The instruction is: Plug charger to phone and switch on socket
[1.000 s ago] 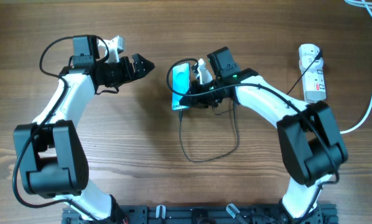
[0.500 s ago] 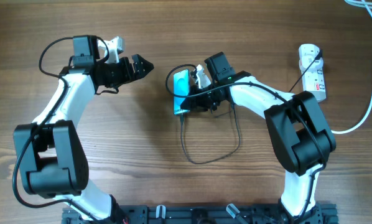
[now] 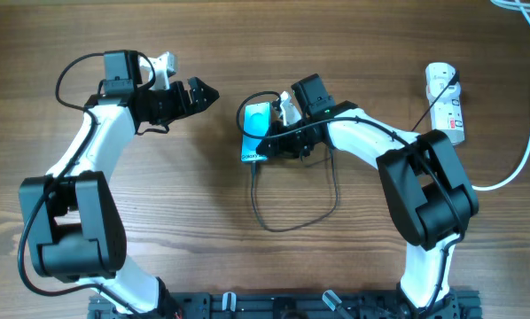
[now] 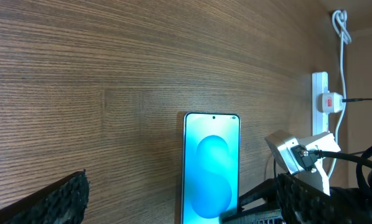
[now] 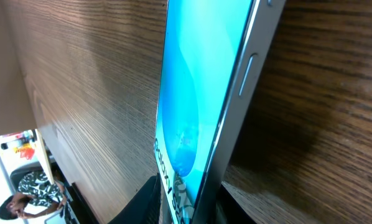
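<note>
**Overhead view, L to R.**

Far L: left end effector, jaws spread wide, empty, above bare table. Aimed toward centre, well apart from all task items.

Centre: phone, screen lit teal, face-on to left wrist cam.

Just R of phone, at its lower end: right end effector. Jaws narrow, flanking phone's bottom edge in right wrist view. Clamped or slack: cannot tell.

Below phone: charger, thin black cable. Free end at phone's bottom edge, remainder in loose loop on table, then back up under right arm. Tip seating hidden, not confirmable.

Far R: socket, white strip near table's R edge, plug w/ red mark seated in it (left wrist view). Thick white cord curving off R. Well apart from both end effectors.

Step in hand (judgement): plug-in stage, at or close to its end. Switch step not yet begun.

Next move, probably:
- Let go of phone/connector w/o tugging cable out.
- Lift clear of loop and travel R to socket.
- Press switch w/ a fingertip.

Calls for care re: loop snagging on arm, and a light, accurate push on a small switch.
</note>
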